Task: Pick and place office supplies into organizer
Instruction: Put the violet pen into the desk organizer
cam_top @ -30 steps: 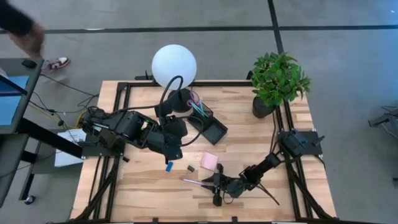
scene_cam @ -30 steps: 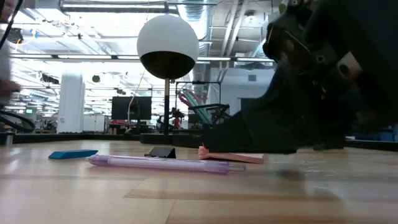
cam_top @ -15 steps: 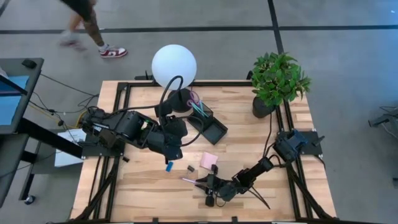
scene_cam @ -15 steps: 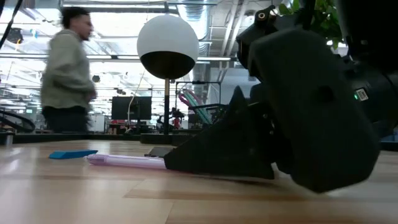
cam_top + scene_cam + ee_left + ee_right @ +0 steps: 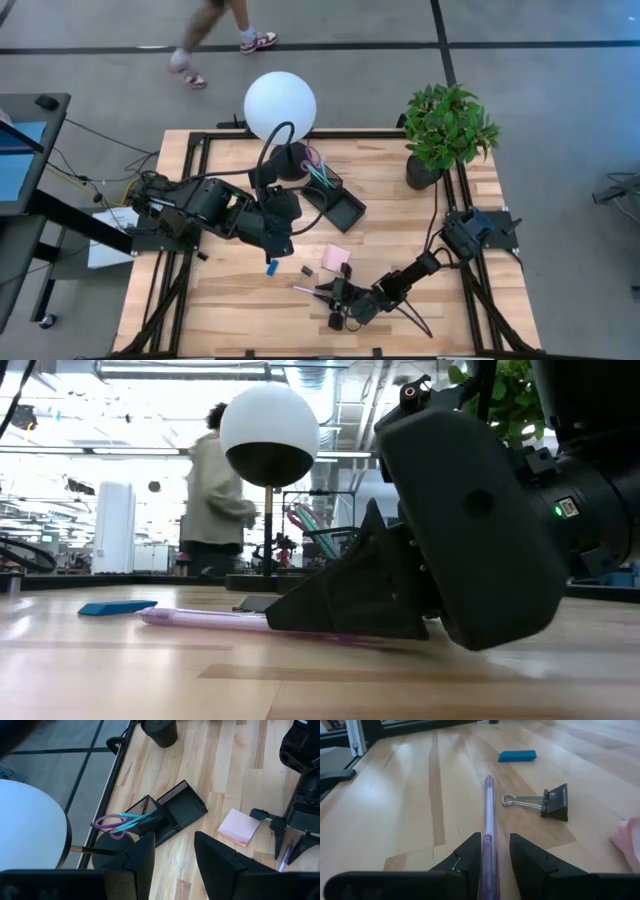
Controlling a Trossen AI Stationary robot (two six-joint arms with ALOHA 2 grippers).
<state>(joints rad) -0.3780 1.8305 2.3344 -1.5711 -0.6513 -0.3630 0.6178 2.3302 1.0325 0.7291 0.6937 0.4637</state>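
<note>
At the table's near edge, your right gripper (image 5: 495, 857) straddles the purple pen (image 5: 487, 820), jaws apart. Your left gripper (image 5: 172, 855) hovers, jaws apart, near the organizer (image 5: 335, 200).

Right arm reaches low across the table's near edge, its right gripper (image 5: 327, 293) down at the surface with fingers (image 5: 470, 856) parted, one on each side of a purple pen (image 5: 487, 827). Left arm is folded mid-table, left gripper (image 5: 172, 852) hanging raised, fingers apart, empty.
</note>
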